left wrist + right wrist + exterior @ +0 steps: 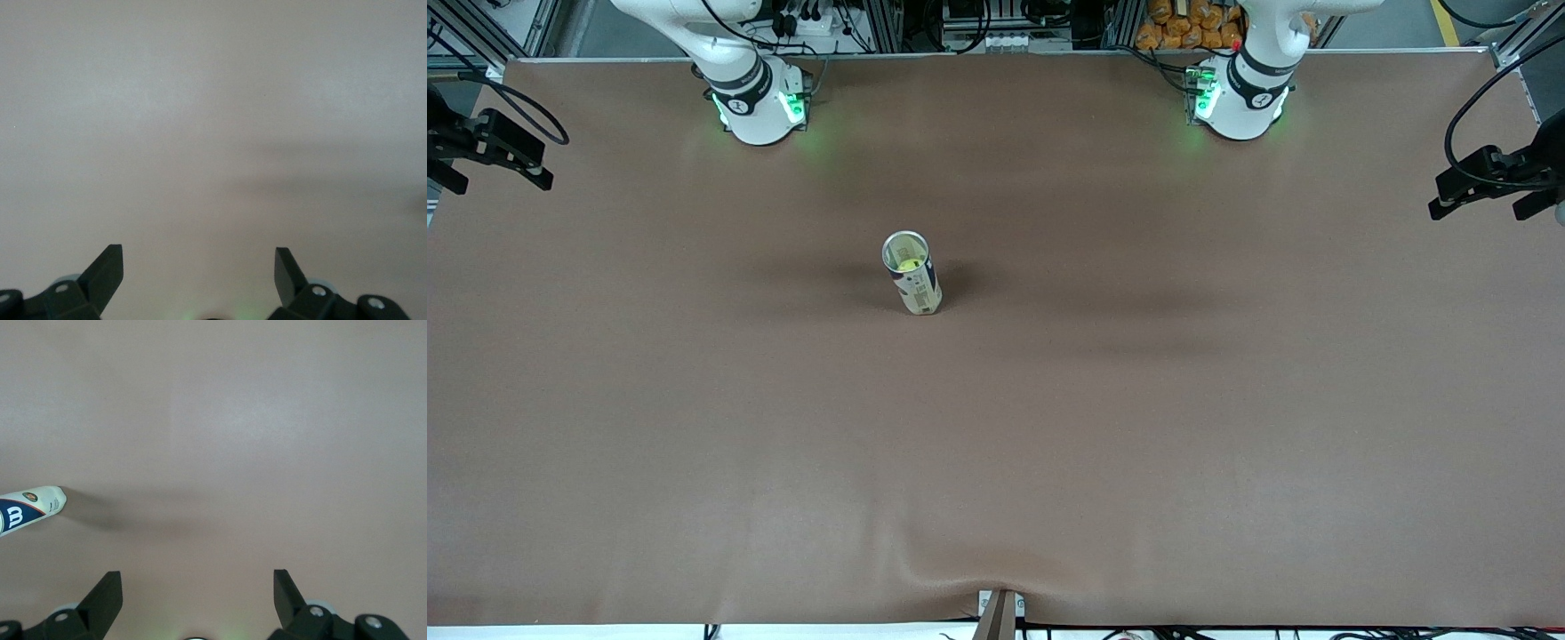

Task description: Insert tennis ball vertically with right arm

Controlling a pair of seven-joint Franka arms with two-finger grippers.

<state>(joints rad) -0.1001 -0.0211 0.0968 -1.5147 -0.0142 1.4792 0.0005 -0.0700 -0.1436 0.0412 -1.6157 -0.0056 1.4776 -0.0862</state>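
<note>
Already done, by the look of it:
Right gripper: spread, empty, over bare brown table.
Upright white cylindrical ball can: mid-table, yellow tennis ball inside.
Left gripper: spread, empty, waiting.
Left to do: nothing apparent.

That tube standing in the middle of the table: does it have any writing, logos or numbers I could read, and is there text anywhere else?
"W": a white letter on a dark blue patch on the tennis ball can, seen in the right wrist view.
A small round emblem beside it: too small to read.
Printed panels on the can's side in the front view: too blurred to read.
No other readable text anywhere.
</note>
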